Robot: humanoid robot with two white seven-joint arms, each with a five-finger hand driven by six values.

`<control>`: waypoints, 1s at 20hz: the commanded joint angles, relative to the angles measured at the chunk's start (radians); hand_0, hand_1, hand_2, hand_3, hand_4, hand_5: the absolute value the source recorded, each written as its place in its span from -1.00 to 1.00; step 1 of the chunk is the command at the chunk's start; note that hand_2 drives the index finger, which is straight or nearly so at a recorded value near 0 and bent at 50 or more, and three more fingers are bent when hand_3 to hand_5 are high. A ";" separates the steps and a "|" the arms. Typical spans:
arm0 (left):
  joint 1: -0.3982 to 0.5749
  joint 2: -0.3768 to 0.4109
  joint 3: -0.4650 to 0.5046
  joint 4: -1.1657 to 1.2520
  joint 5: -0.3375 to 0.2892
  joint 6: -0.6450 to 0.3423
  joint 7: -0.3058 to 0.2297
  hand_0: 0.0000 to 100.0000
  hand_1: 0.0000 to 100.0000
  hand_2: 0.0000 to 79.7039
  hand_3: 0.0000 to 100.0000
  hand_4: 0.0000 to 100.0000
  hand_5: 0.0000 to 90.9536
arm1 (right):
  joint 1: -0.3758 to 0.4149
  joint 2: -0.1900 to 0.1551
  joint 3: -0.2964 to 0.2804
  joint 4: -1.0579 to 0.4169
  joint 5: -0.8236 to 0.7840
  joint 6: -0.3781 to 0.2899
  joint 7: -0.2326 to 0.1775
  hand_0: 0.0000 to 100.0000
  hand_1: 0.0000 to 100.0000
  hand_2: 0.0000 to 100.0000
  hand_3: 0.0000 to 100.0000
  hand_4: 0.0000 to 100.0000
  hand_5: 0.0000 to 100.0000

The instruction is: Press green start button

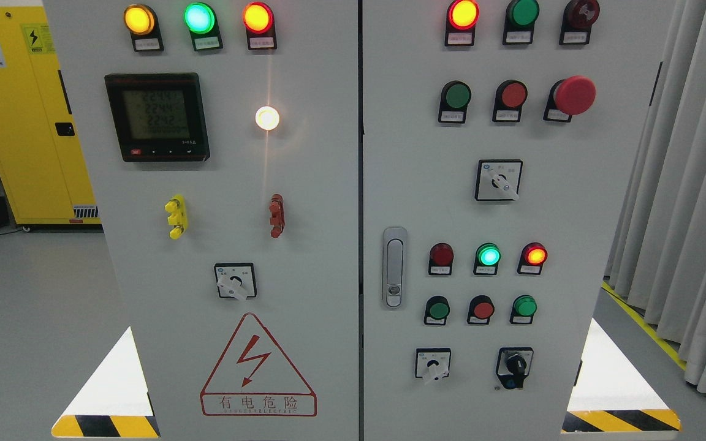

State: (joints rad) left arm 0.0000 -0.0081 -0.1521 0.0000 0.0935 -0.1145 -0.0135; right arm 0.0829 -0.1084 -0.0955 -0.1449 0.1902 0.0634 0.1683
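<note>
A grey electrical cabinet (328, 275) fills the head view, with two door panels. On the right panel a green push button (456, 95) sits in the upper row, beside a red button (513, 95) and a red mushroom stop (574, 95). Lower down, two more green buttons (438, 310) (524, 305) flank a red one (483, 309). Which of these is the start button cannot be told; the labels are too small to read. Neither of my hands nor arms shows in the picture.
Lit indicator lamps run along the top and at mid-right (488, 254). Rotary switches (498, 180), a key switch (515, 366), a door handle (394, 266) and a meter (157, 116) stand on the panels. Yellow cabinet (22, 122) at left, curtain (690, 184) at right.
</note>
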 commanded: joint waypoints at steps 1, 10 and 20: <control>-0.026 -0.009 0.000 -0.023 0.000 -0.001 0.000 -0.76 0.11 -1.00 -1.00 -1.00 -1.00 | 0.000 -0.001 -0.001 0.001 0.000 -0.001 -0.003 -0.62 -0.31 -1.00 -1.00 -1.00 -1.00; -0.028 -0.009 0.000 -0.025 0.000 0.001 0.000 -0.76 0.11 -1.00 -1.00 -1.00 -1.00 | 0.001 0.001 -0.003 -0.057 -0.002 -0.016 0.003 -0.62 -0.31 -1.00 -1.00 -1.00 -1.00; -0.026 -0.019 0.000 -0.025 0.000 0.001 0.000 -0.76 0.11 -1.00 -1.00 -1.00 -1.00 | 0.147 0.006 0.062 -0.632 0.002 -0.011 0.005 -0.63 -0.24 -1.00 -1.00 -1.00 -1.00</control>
State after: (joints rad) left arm 0.0000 -0.0014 -0.1520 0.0000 0.0936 -0.1150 -0.0132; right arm 0.1596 -0.1057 -0.0641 -0.3715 0.1911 0.0522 0.1709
